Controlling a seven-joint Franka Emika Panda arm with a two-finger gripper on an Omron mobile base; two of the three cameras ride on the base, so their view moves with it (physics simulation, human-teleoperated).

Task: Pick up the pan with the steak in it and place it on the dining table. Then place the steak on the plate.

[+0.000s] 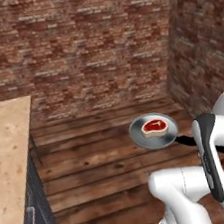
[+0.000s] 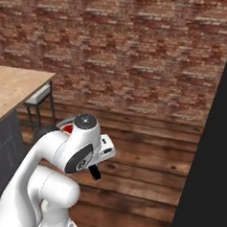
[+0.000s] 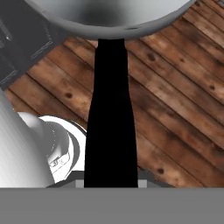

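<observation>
While the small round grey metal frying pan (image 1: 154, 131) is hanging over the wooden plank floor (image 1: 104, 155), the arm is carrying it level by its straight black handle (image 3: 110, 127), which I judge is why the small red raw steak with a whitish fat rim (image 1: 154, 127) is lying flat near the pan's middle rather than sliding to the edge. The two-finger gripper (image 3: 110, 183) is pinching that handle: in the hand view the handle is running straight up from between the finger tips to the pan's grey rim, and the jaws are pressed in against it. Holding at the handle's far end is keeping the fingers well apart from the meat.

From the right base view, the white arm's elbow is hiding most of the pan; only a sliver of rim and red is showing beside it.

Surface and room: the long table with a light tan wood-grain top (image 1: 8, 147) is standing at the left, well apart from the pan, with dark panelling below its edge. A red brick wall (image 1: 85, 42) is closing the back and right sides. A small stool (image 2: 38, 98) is standing just beyond the table's end.

Judgement: the carry is under way; the pan is not yet over the table.
</observation>
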